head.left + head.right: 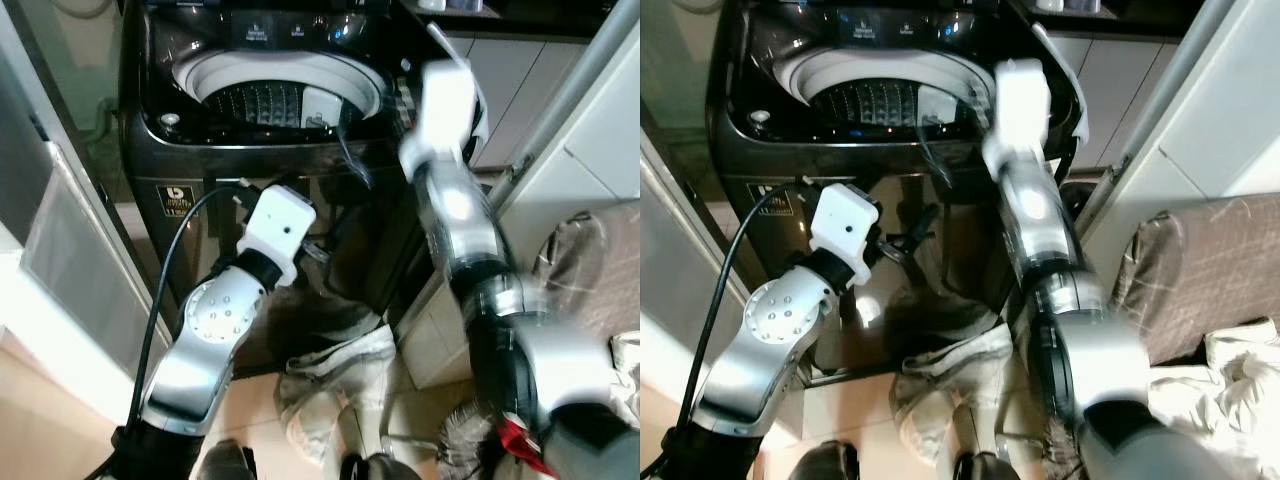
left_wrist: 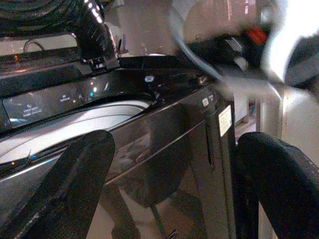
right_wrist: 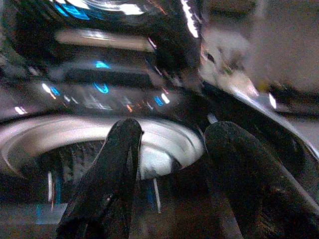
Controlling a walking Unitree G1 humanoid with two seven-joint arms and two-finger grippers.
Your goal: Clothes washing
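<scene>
1. Crumpled beige clothes (image 1: 335, 385) lie on the floor against the washing machine (image 1: 180, 170).
2. The left gripper (image 2: 174, 199) hangs before the machine's dark front, jaws spread wide, empty.
3. The right gripper (image 3: 169, 174) is raised over the open drum (image 1: 285, 85), jaws apart, holding nothing.

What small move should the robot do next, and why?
Probably draw the right gripper back and down, away from the drum. Both grippers are open and carry nothing, the washing machine stands open, and the right gripper is already at the drum's rim.
</scene>
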